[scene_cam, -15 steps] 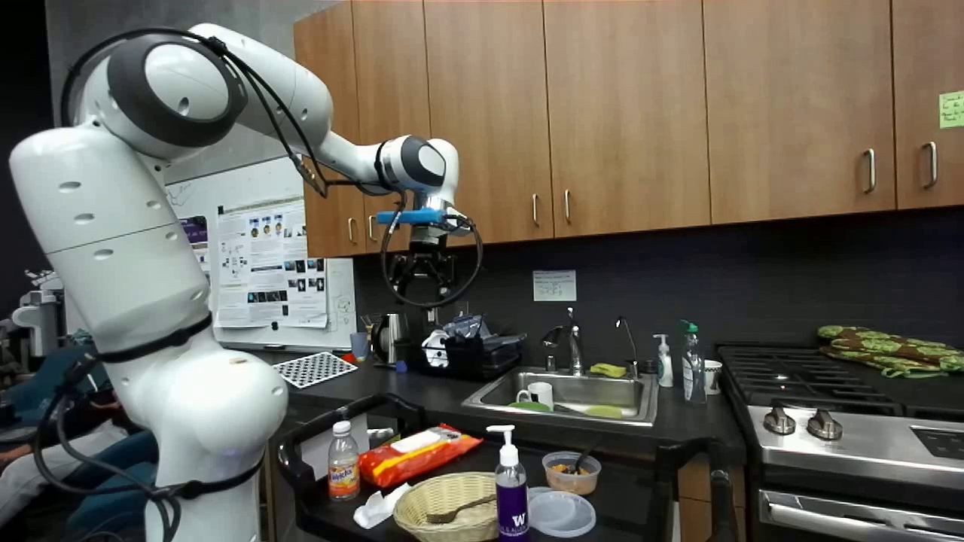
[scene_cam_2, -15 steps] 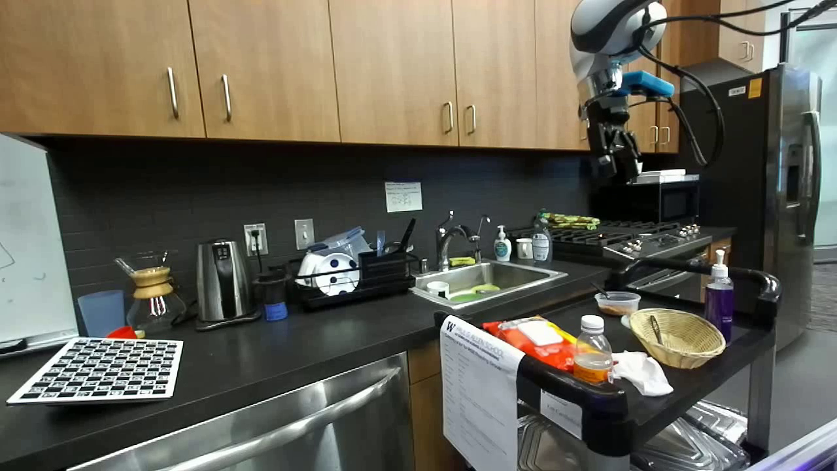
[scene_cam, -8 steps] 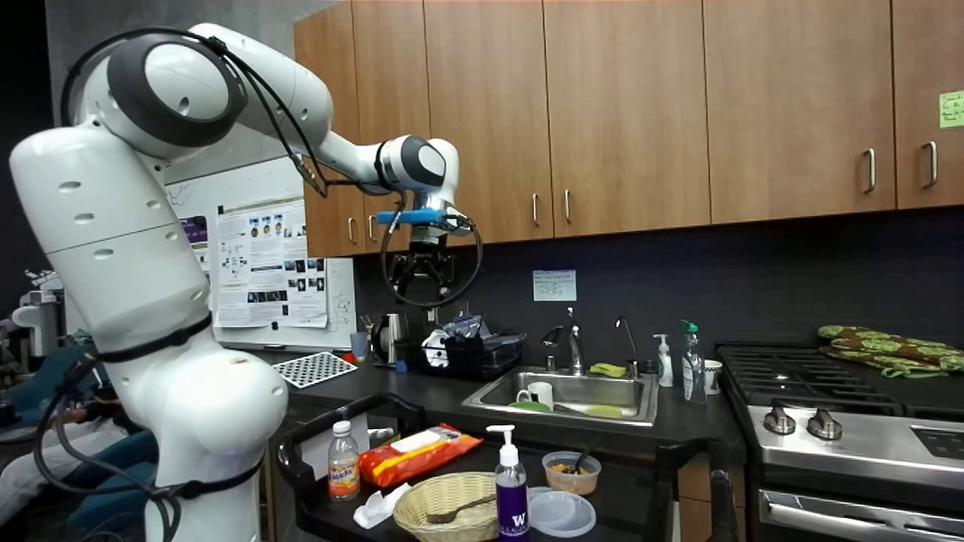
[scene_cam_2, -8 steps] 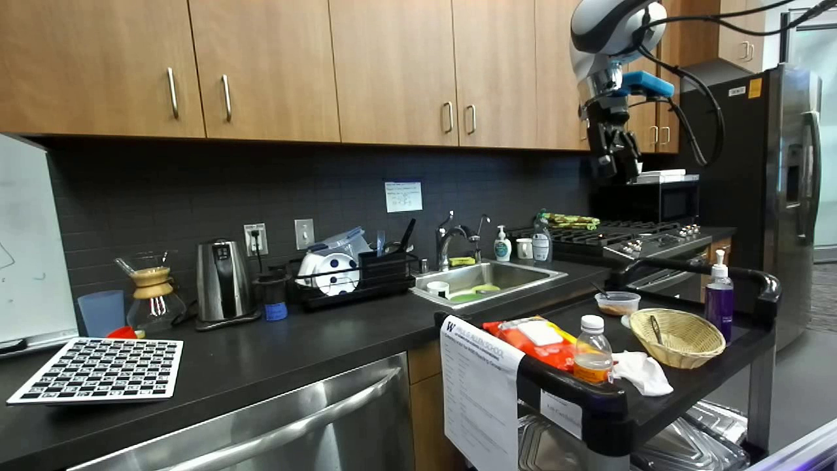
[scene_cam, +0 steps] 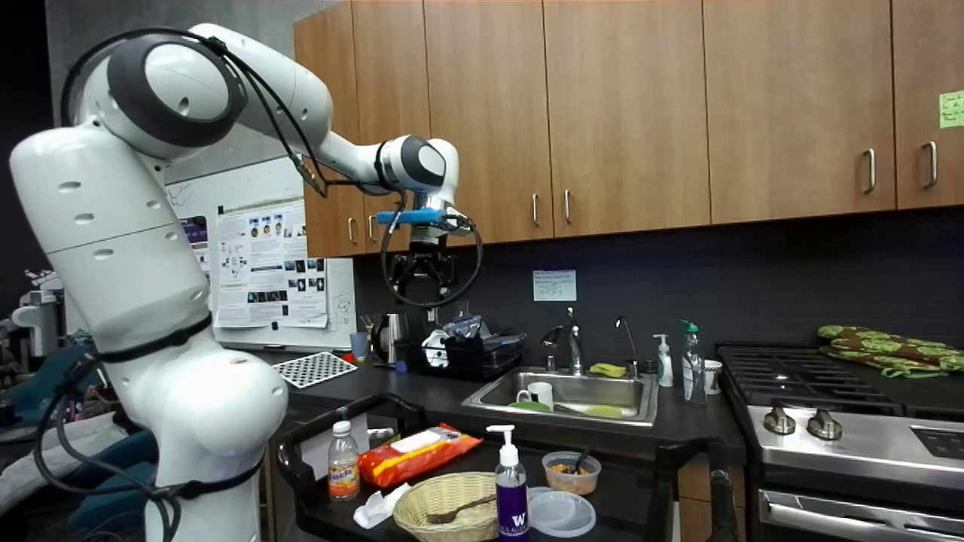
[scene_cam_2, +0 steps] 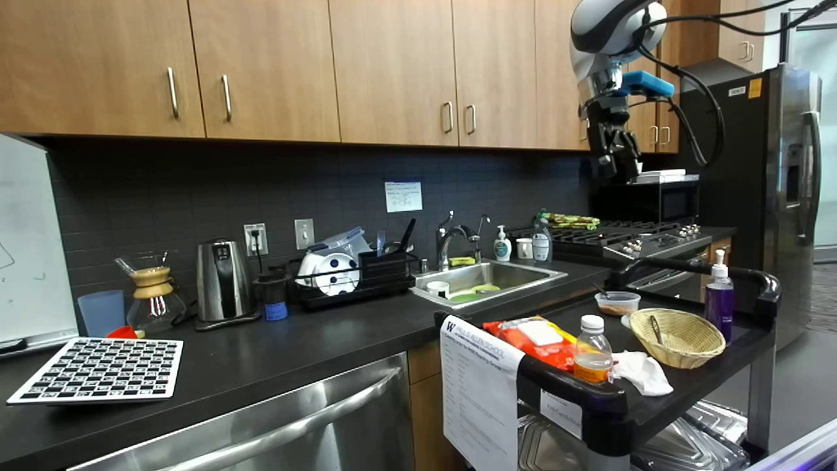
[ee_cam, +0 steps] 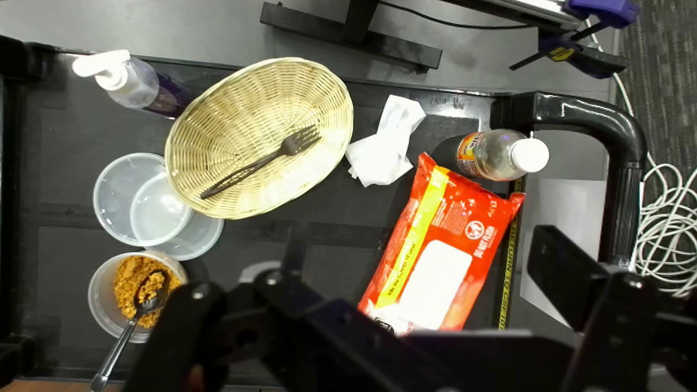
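Overhead, two black, jointed fingers (ee_cam: 566, 267) stand spread apart and grip nothing. The black mechanical gripper (ee_cam: 422, 250) hangs from the white, cable-wrapped arm (scene_cam: 128, 203), pointing down well above the black, flat-topped cart (ee_cam: 60, 190); this pose presumably gives clearance over the items below. Nearest the gripper, between the fingers in the wrist view but well below them, a red, soft-plastic wipes packet (ee_cam: 435, 256) lies flat on the cart, face up, probably so that its panel is accessible. The packet is oblong and creased, with a lengthwise yellow band, a rounded white panel and the print DO NOT FLUSH; the gripper covers part of one end.

Just beside the packet stands a white-capped, orange-labelled clear bottle (ee_cam: 498, 155); contact cannot be confirmed. A crumpled white paper tissue (ee_cam: 387, 144) lies between the bottle and a pale, oval, woven basket (ee_cam: 228, 122). A dark fork (ee_cam: 272, 158) rests inside the basket, likely to avoid contact with the cart. Next to the basket stands a clear, purple-labelled pump bottle (ee_cam: 136, 87). A clear, round plastic tub (ee_cam: 101, 305) contains orange crumbs (ee_cam: 128, 277) and a black spoon (ee_cam: 129, 329), its handle extending over the rim. Beyond the cart, a stainless-steel sink (scene_cam: 595, 391) is set into the dark countertop (scene_cam_2: 353, 327).
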Available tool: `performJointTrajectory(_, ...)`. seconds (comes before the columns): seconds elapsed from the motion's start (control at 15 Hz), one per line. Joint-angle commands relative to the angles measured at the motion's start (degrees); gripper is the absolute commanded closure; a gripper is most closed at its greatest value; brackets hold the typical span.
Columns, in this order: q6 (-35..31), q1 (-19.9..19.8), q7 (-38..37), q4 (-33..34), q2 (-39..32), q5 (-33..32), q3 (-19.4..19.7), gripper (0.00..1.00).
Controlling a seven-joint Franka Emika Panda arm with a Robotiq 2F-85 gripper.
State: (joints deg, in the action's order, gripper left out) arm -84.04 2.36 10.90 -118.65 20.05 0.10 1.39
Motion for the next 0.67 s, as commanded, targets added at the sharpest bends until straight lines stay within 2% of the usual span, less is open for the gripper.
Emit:
performJointTrajectory(0.0,0.17,-0.18,0.03,0.17,-0.07,0.04,-0.16,0.00)
performJointTrajectory(0.33,-1.06,-0.03,-0.99,0.87,-2.18,0.68,-0.49,0.00)
performJointTrajectory(0.6,-3.62,-0.11,-4.64,5.90,-8.58,1.30,-1.38,0.00)
